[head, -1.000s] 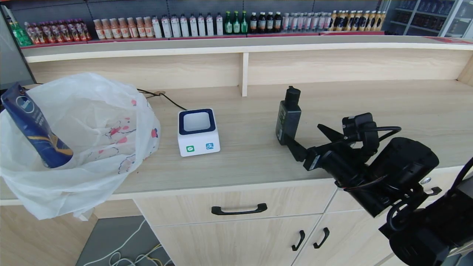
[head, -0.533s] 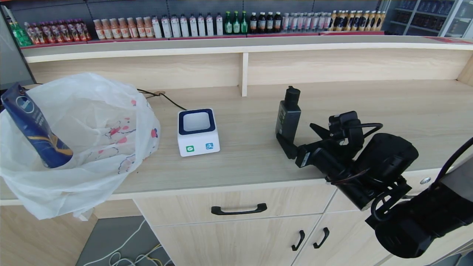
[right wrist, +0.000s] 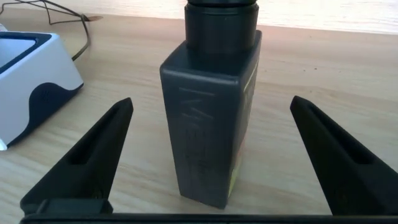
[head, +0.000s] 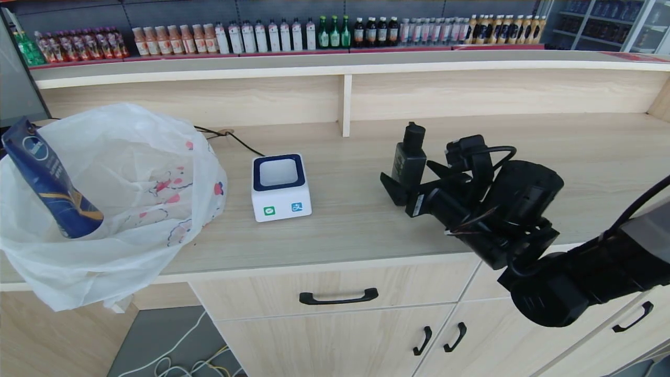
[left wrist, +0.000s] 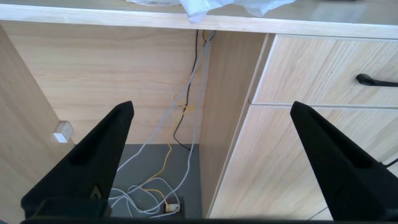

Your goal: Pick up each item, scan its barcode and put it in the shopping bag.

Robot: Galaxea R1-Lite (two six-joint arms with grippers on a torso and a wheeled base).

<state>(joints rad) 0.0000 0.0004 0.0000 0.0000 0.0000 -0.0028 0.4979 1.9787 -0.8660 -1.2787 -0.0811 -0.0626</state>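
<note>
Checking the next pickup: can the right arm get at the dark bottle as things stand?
Probably yes: the right gripper has its fingers open, framing the upright dark bottle, with nothing in between.

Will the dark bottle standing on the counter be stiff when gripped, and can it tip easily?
The bottle looks like hard plastic with flat sides, so it should stay stiff and not roll. It stands tall on a narrow base on the counter, so a push near the cap may tip it. Its smooth sides might slip in the right gripper.
</note>
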